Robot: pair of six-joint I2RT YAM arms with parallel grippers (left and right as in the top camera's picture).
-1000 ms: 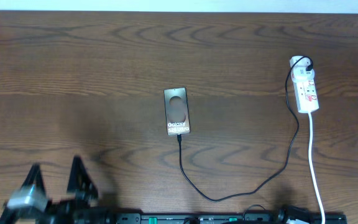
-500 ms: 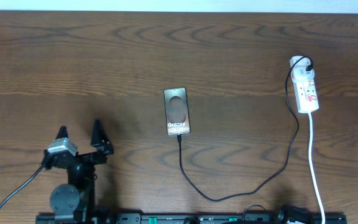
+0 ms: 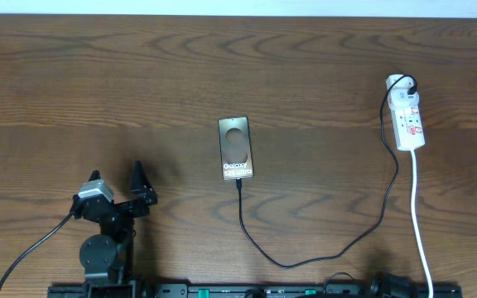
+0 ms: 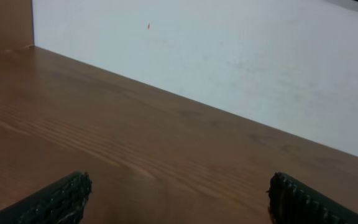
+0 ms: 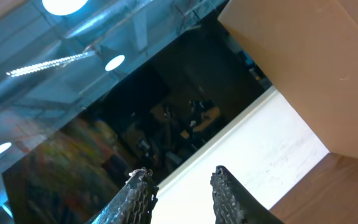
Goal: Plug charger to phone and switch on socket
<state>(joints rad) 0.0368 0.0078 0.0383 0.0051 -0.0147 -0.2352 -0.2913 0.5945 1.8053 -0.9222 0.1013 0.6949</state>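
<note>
Left hand wide open, empty, over the tabletop.
The phone lies ahead to its right, the charger meeting its near end; the socket sits farther right. Right hand tilts upward, fingers slightly parted, holding nothing.
</note>
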